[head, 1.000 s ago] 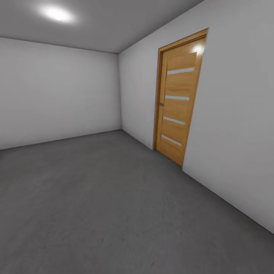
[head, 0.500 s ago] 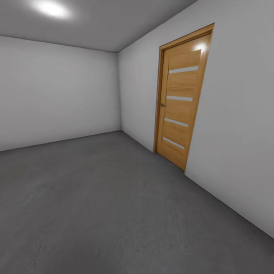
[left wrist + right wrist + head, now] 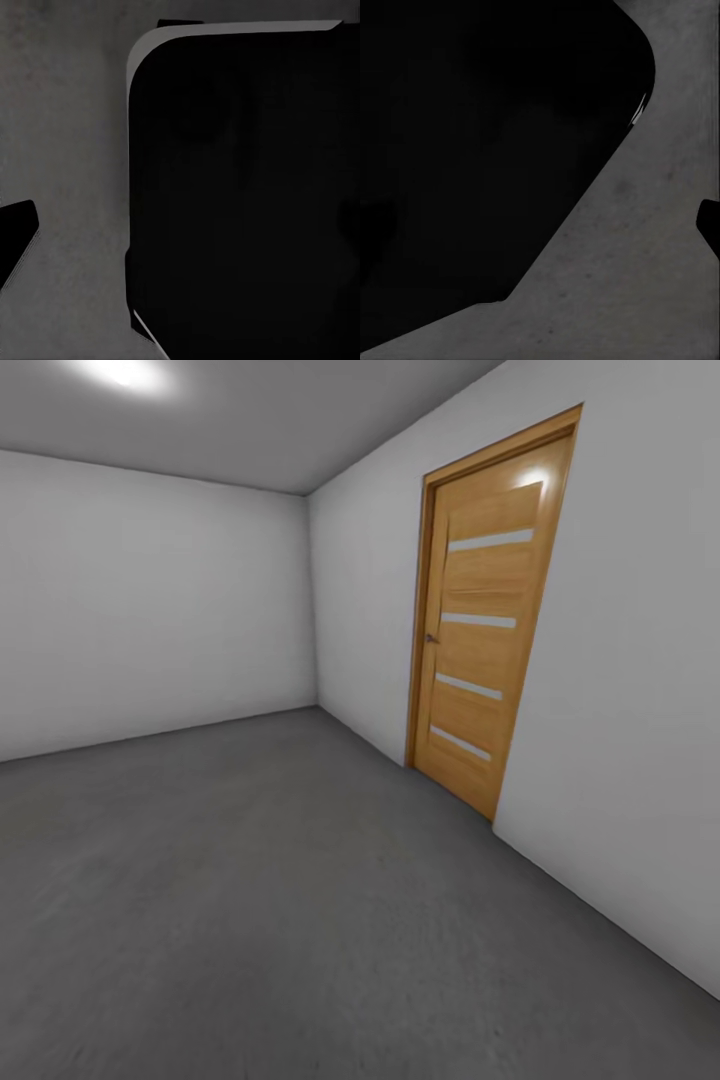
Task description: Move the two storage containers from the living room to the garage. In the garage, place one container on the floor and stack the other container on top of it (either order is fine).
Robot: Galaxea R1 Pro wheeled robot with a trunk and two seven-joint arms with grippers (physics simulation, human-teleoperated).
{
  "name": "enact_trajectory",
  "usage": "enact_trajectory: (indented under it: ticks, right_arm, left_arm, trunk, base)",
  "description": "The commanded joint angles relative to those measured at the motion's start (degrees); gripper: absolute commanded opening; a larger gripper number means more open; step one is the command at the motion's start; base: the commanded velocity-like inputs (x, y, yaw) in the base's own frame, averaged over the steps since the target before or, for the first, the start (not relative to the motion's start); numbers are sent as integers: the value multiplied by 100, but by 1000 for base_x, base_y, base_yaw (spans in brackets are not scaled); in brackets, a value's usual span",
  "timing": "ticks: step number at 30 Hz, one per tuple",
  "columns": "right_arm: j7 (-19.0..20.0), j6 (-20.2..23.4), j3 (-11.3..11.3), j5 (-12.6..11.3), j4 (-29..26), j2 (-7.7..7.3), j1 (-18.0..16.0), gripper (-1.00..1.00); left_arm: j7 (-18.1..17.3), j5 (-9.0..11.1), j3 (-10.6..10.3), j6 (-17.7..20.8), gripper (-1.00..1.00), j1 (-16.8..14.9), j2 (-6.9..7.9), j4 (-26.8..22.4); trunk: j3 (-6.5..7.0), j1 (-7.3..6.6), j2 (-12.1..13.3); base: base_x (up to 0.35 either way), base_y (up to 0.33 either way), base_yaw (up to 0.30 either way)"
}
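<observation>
A door [image 3: 485,620] stands in the right wall [image 3: 630,690], floor [image 3: 280,900] spreading before it.

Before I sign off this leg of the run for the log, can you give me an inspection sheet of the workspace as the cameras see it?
Surface: dark grey concrete floor, matte, slightly mottled.
Job's things: nothing seen.
Clutter: nothing seen.
Grippers: jaws cannot be made out; both wrist views show large black shapes over grey floor.
Cables: nothing seen.
Surroundings: plain white walls, grey ceiling with a light, wooden door shut in the right-hand wall, with four pale strips and a small handle.
</observation>
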Motion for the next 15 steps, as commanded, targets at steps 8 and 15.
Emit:
enact_trajectory:
  ticks: [8, 15]
  right_arm:
    - [-3, -3, 9, 1, -2, 0, -1, 100]
    - [-3, -3, 9, 3, -2, 0, -1, 100]
  left_arm:
    - [2, 14, 3, -13, 100, -1, 0, 0]
    - [0, 14, 3, -11, 100, -1, 0, 0]
  trunk:
    - [-4, 3, -2]
    - [-4, 3, -2]
  base:
    - [324, 0, 0]
    - [324, 0, 0]
